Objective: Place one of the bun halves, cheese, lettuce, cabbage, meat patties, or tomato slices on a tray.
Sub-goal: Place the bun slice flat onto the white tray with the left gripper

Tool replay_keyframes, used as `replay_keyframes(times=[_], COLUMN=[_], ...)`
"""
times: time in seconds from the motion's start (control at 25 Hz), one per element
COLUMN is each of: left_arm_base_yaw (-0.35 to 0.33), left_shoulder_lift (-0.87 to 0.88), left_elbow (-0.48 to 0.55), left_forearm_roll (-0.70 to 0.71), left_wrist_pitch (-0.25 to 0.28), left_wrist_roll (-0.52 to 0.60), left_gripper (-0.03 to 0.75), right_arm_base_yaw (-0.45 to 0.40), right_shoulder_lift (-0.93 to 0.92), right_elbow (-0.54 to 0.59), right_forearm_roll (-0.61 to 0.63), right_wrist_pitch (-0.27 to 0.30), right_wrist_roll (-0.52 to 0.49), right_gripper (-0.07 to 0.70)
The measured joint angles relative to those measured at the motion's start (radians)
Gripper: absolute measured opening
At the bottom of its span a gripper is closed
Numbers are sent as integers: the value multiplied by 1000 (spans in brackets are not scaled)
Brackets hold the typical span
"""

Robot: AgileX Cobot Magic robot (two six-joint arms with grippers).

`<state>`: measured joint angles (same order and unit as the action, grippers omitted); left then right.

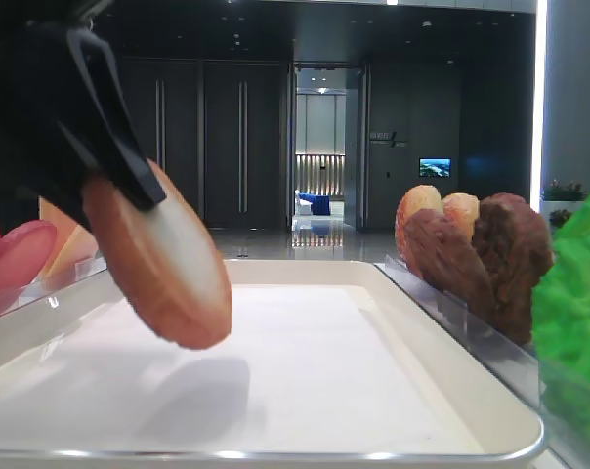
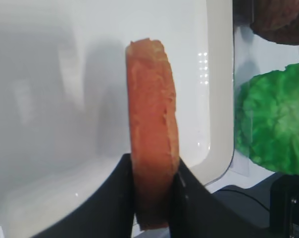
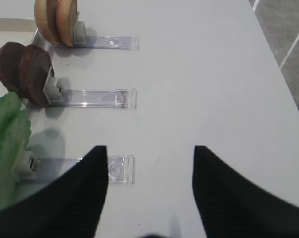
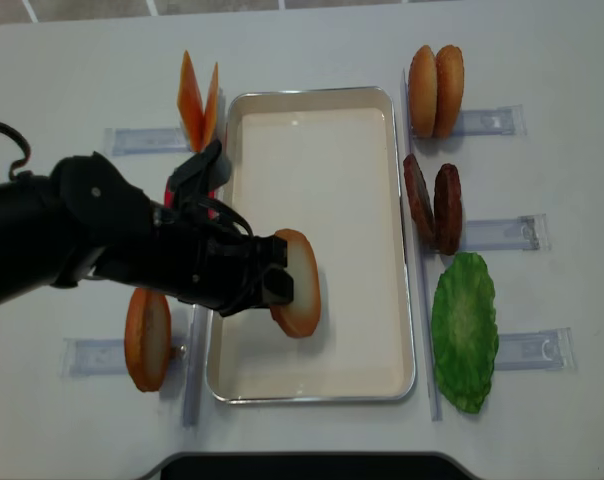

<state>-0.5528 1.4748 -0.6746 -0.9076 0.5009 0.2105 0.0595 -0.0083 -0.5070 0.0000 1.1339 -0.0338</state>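
My left gripper (image 4: 278,284) is shut on a bun half (image 4: 298,283), which it holds on edge and tilted over the white tray (image 4: 322,170). In the high exterior view the bun half (image 1: 168,274) hangs just above the tray (image 1: 324,371) lining, with its shadow below it. The left wrist view shows the black fingers (image 2: 115,198) pressed on both flat faces of the bun half (image 2: 152,124). Over bare table, my right gripper (image 3: 147,161) stands open with nothing in it. Cabbage is out of view.
Right of the tray, clear holders carry two bun halves (image 4: 435,90), two meat patties (image 4: 432,205) and lettuce (image 4: 464,330). On the left are cheese (image 4: 197,105), tomato slices (image 1: 17,259) partly under the arm, and another bun half (image 4: 147,338).
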Motion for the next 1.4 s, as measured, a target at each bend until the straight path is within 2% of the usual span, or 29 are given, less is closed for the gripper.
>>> replay_keyframes(times=[0.16, 0.4, 0.48, 0.68, 1.04, 1.4], left_arm_base_yaw=[3, 3, 3, 3, 3, 3], left_shoulder_lift=[24, 27, 27, 62, 147, 147], left_elbow=[0, 0, 0, 0, 0, 0], left_forearm_roll=[-13, -89, -130, -257, -365, -375], left_wrist_pitch=[-8, -87, -99, -97, -72, -72], left_wrist_roll=[27, 135, 178, 305, 417, 425], left_gripper=[139, 139, 139, 139, 139, 139], right_arm_base_yaw=[0, 0, 0, 0, 0, 0], right_shoulder_lift=[0, 0, 0, 0, 0, 0], right_elbow=[0, 0, 0, 0, 0, 0], right_forearm_roll=[0, 0, 0, 0, 0, 0], right_wrist_pitch=[0, 0, 0, 0, 0, 0], right_wrist_roll=[0, 0, 0, 0, 0, 0], right_gripper=[370, 370, 369, 363, 361, 361])
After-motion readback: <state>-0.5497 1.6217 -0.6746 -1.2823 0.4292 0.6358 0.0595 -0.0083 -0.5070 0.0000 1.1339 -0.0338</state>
